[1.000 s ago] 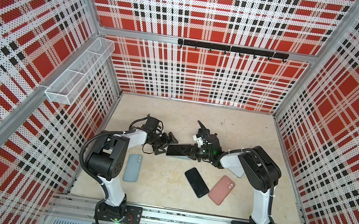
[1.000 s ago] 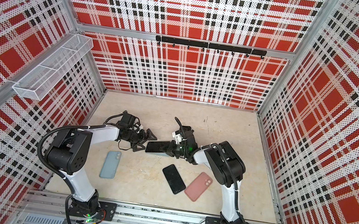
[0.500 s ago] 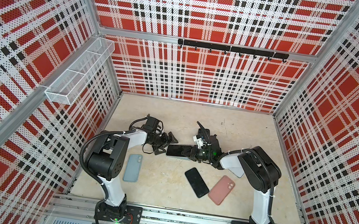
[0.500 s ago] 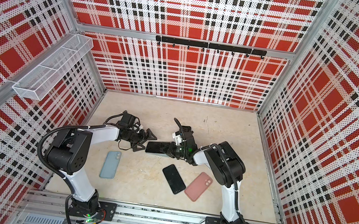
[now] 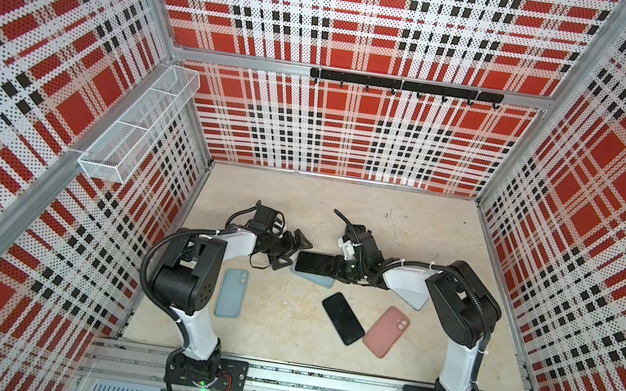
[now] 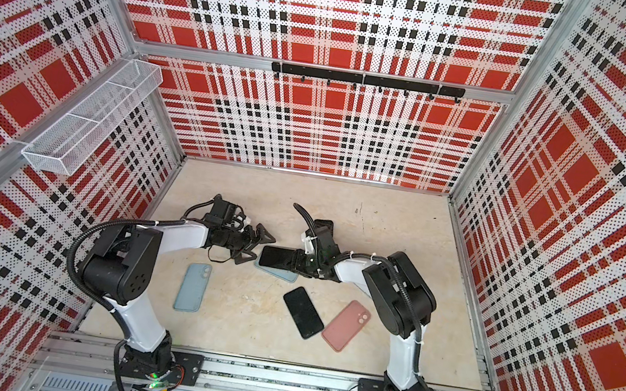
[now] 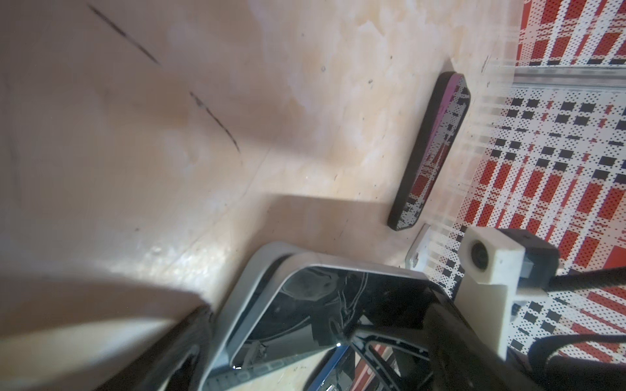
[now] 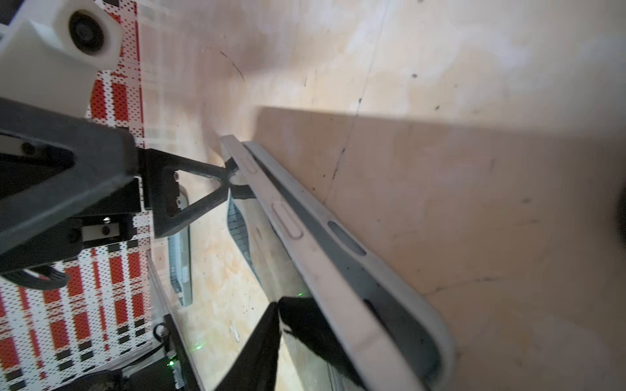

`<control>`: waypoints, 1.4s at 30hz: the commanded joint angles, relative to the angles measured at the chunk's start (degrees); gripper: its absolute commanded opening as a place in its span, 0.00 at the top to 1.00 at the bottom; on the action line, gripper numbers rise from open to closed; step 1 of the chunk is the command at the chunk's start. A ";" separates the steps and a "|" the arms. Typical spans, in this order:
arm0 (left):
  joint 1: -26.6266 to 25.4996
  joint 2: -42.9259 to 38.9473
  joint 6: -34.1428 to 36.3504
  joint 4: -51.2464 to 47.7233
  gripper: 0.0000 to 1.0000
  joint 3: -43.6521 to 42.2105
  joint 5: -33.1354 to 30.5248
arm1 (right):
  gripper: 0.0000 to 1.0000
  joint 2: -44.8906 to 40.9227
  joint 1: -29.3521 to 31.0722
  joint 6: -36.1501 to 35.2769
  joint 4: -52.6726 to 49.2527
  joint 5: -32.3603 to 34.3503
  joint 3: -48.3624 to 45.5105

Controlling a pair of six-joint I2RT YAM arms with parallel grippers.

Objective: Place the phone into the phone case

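Phone point(image 5: 314, 262) | lying on blue case point(image 5: 321, 281) | left hand point(image 5: 294, 253) spread wide | right hand point(image 5: 336, 268) grip unclear

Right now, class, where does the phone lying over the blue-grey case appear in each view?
In a top view: the phone lies mid-table, screen up.
In a top view: the phone is in the same mid-table spot.
Left wrist: the phone is seen close up, dark glossy screen.
Right wrist: the phone is seen edge-on, pale side with buttons.
Shared landmark: the blue-grey case under it, seen in all four.
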 commanded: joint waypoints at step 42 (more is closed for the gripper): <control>2.16 -0.84 -9.12 6.38 0.24 -8.60 -1.08 | 0.52 -7.97 0.42 -4.98 4.53 -2.09 -3.76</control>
